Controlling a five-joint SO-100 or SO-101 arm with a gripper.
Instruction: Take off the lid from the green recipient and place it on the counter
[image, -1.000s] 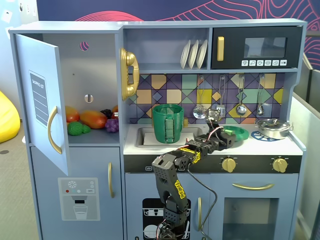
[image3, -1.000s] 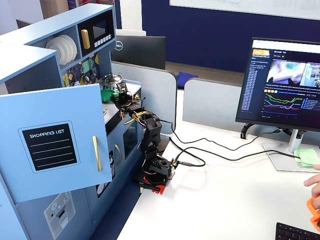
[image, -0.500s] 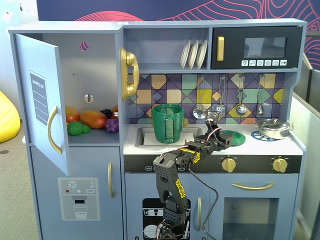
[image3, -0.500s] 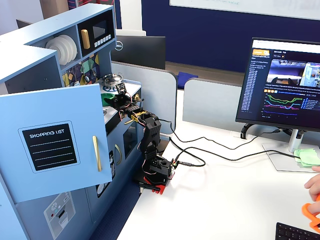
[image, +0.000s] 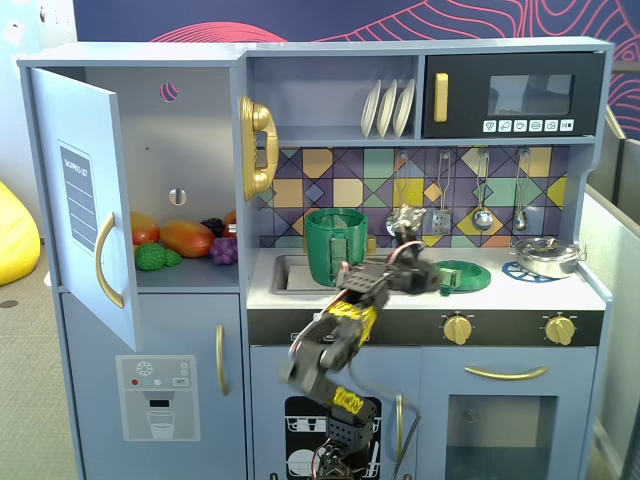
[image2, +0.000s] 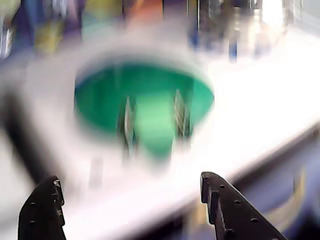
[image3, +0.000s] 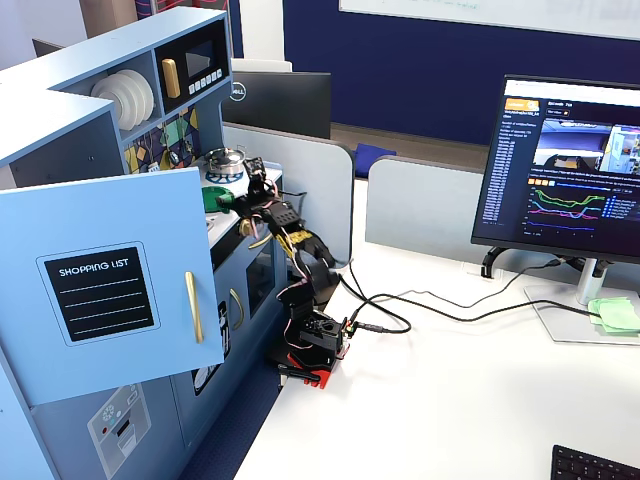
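Note:
The green lid (image: 468, 277) lies flat on the white counter (image: 520, 288), right of the sink. In the wrist view it is a blurred green disc (image2: 100, 97) with a paler raised handle at its centre. The tall green recipient (image: 335, 246) stands open at the sink, with its ribbed strap handle facing front. My gripper (image: 438, 279) hovers just left of the lid at counter height. In the wrist view my gripper (image2: 130, 180) is open and empty, with the lid ahead of the fingertips (image2: 210, 185). In a fixed view my gripper (image3: 240, 200) is at the counter edge beside the lid (image3: 211, 197).
A silver metal pan (image: 545, 256) sits on the right burner ring. Utensils hang on the tiled back wall (image: 482, 195). The cupboard door (image: 90, 215) stands open at the left, with toy fruit (image: 185, 238) on its shelf. A monitor (image3: 570, 170) and cables stand on the desk.

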